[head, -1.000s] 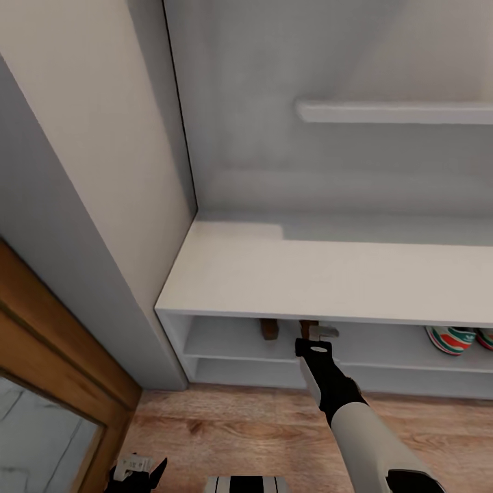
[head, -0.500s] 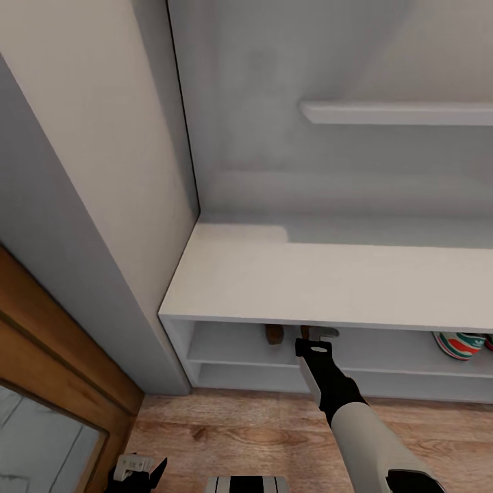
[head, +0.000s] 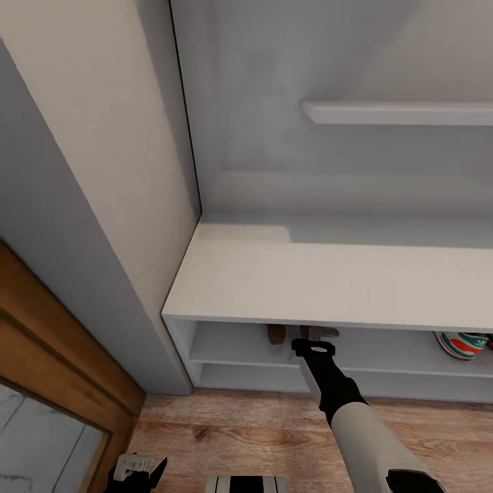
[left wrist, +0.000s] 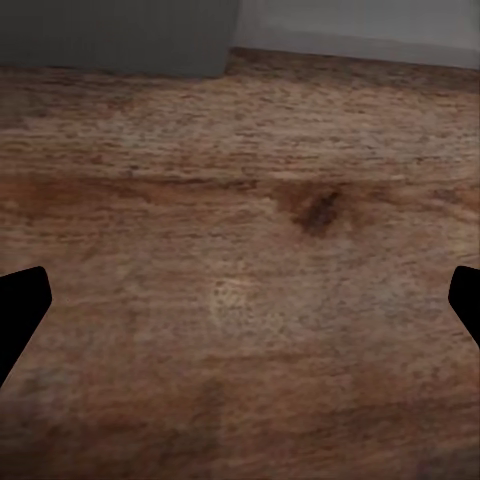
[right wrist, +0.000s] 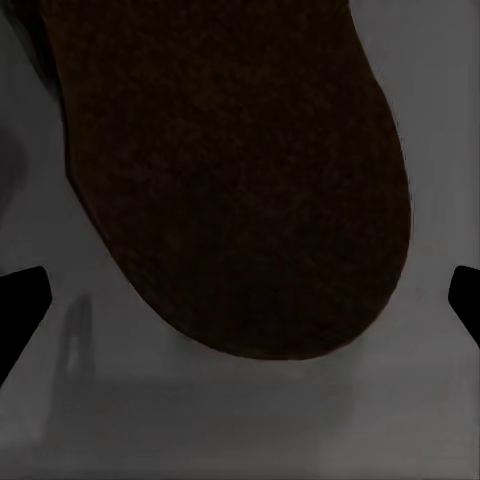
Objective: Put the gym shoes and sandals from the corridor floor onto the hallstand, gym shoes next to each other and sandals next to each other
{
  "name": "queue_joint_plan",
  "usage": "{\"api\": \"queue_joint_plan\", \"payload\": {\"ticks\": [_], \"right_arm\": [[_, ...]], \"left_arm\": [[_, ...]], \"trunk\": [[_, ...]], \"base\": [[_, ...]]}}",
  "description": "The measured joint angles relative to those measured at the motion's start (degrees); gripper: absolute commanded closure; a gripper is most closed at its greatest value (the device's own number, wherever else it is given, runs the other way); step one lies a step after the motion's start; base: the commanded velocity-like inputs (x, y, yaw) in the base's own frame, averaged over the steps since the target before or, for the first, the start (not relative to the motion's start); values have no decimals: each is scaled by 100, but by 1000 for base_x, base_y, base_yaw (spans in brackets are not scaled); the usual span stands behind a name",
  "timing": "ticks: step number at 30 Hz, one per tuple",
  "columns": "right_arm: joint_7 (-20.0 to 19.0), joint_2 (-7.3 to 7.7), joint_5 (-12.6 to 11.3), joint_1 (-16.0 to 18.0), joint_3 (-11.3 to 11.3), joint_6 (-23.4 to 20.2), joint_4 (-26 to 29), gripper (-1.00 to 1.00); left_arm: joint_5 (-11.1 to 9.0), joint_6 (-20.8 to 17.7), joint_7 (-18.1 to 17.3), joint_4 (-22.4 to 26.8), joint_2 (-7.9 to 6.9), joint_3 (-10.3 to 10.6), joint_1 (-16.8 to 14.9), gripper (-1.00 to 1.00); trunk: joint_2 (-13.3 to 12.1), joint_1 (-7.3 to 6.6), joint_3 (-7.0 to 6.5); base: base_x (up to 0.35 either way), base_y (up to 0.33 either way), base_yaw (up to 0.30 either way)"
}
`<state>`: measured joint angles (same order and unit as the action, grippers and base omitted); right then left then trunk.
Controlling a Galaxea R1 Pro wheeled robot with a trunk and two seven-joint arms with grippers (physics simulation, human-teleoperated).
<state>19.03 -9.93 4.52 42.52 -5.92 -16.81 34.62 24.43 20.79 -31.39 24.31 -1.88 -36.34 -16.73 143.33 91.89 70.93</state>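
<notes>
- My right pincer (head: pixel 327 333) is reached in under the lip of the hallstand (head: pixel 329 281), at its upper open shelf; its fingertips (right wrist: pixel 22 300) stand wide apart at the edges of the wrist view, holding nothing.
- Just ahead of it, one of the sandals (right wrist: pixel 230 170) lies on the grey shelf, its dark rounded end toward the pincer and clear of both tips.
- From the head view I see that sandal (head: pixel 305 332) beside the pincer and the other sandal (head: pixel 276 334) just to its left on the same shelf.
- The gym shoes (head: pixel 460 344) sit further right on that shelf.
- My left pincer (head: pixel 137 471) hangs low over the corridor floor (left wrist: pixel 240 300), tips apart, empty.
- The worktop above is bare.
</notes>
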Motion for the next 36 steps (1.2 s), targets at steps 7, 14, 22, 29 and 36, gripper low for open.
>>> {"api": "queue_joint_plan", "payload": {"ticks": [7, 14, 22, 29, 36], "right_arm": [[0, 0, 1, 0, 0, -6, 14, -100], [0, 0, 0, 0, 0, -6, 10, -100], [0, 0, 0, 0, 0, -8, 3, -100], [0, 0, 1, 0, 0, -7, 1, -100], [0, 0, 1, 0, 0, -9, -5, -100]], "left_arm": [[-1, 0, -2, 2, 0, 0, 0, -100], [1, 0, -2, 5, 0, 0, 0, -100], [2, 0, -3, 5, 0, 0, 0, -100], [2, 0, -4, 5, 0, 0, 0, -100], [0, 0, -4, 4, 0, 0, 0, -100]], "trunk": [[0, 0, 0], [0, 1, 0], [0, 3, 0], [0, 3, 0], [0, 3, 0]], "base": [[0, 0, 0], [-75, 0, 0], [-267, 0, 0], [-322, 0, 0], [-328, -28, 0]]}}
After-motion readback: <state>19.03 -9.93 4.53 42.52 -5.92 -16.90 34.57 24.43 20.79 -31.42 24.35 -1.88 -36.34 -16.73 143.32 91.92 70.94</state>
